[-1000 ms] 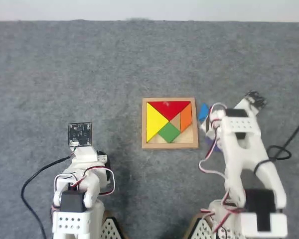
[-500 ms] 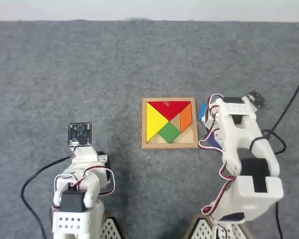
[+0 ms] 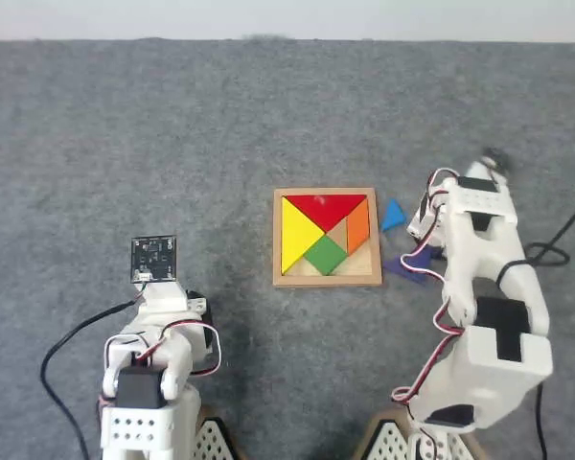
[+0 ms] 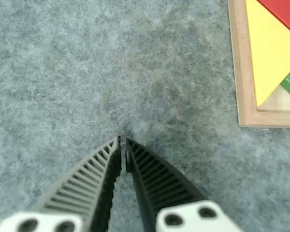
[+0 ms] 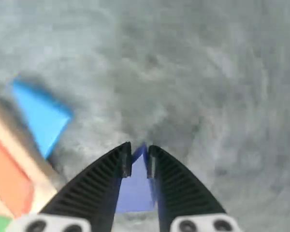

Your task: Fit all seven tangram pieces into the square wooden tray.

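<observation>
The square wooden tray [image 3: 327, 281] holds a red triangle [image 3: 326, 207], a yellow triangle [image 3: 297, 235], a green square [image 3: 325, 254] and an orange piece [image 3: 358, 228]. Bare wood shows at its lower right. A light blue triangle [image 3: 393, 215] [image 5: 41, 113] lies on the carpet just right of the tray. Below it, my right gripper [image 5: 139, 147] is shut on a dark blue piece [image 3: 410, 263] [image 5: 134, 186], low over the carpet. My left gripper [image 4: 122, 141] is shut with nothing in it, over bare carpet to the left of the tray [image 4: 241, 72].
Grey carpet [image 3: 172, 125] covers the whole table, with open room behind and left of the tray. The left arm [image 3: 155, 316] sits folded at the front left. The right arm's cable [image 3: 546, 254] loops at the right edge.
The right arm has swung to the right, away from the tray's edge. The light blue triangle it covered is now in full view, and the dark blue piece shows beside the gripper.
</observation>
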